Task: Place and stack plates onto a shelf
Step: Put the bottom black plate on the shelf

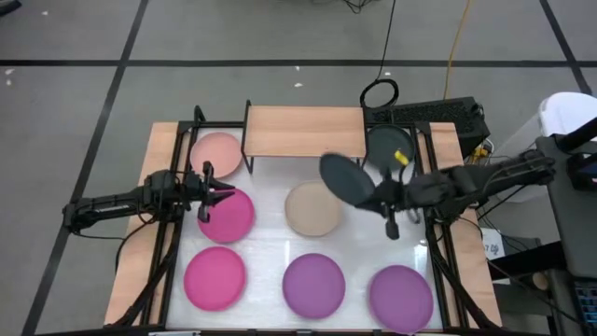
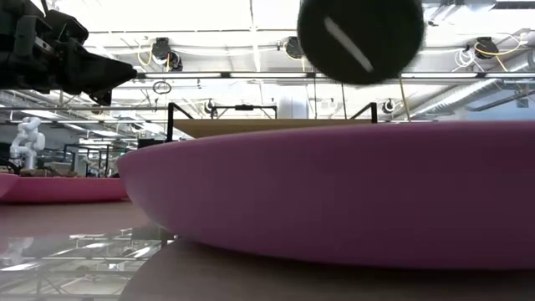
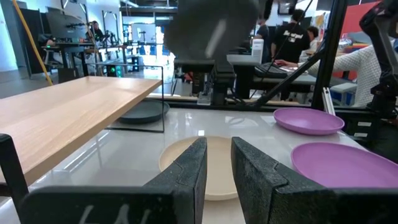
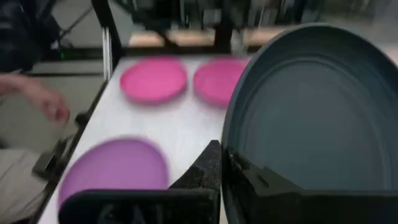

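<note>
The right hand (image 1: 384,198) is clamped on the rim of a dark grey plate (image 1: 344,179), holding it tilted in the air above the surface (image 1: 270,245), just in front of the shelf (image 1: 303,131) and over the far edge of the beige plate (image 1: 312,209). In the right wrist view the fingers (image 4: 205,168) pinch the plate's edge, with its hollow face turned toward the camera.

To do this step well, I judge the plate should be levelled before it goes lower, carried over the shelf's wooden top, and set flat with the rim released only once it rests. The thin grip on the edge could slip if the wrist turns fast, so a slow turn is safer. A second dark grey plate (image 1: 387,146) lies on the surface just beside the shelf, partly under its right end; the carried plate should clear it.

The left hand (image 1: 222,193) hangs above the upper magenta plate (image 1: 227,216), its fingers slightly apart and gripping nothing. The pale pink plate (image 1: 216,152) sits left of the shelf. Along the near edge lie another magenta plate (image 1: 215,277) and two purple plates (image 1: 313,284) (image 1: 401,294).
</note>
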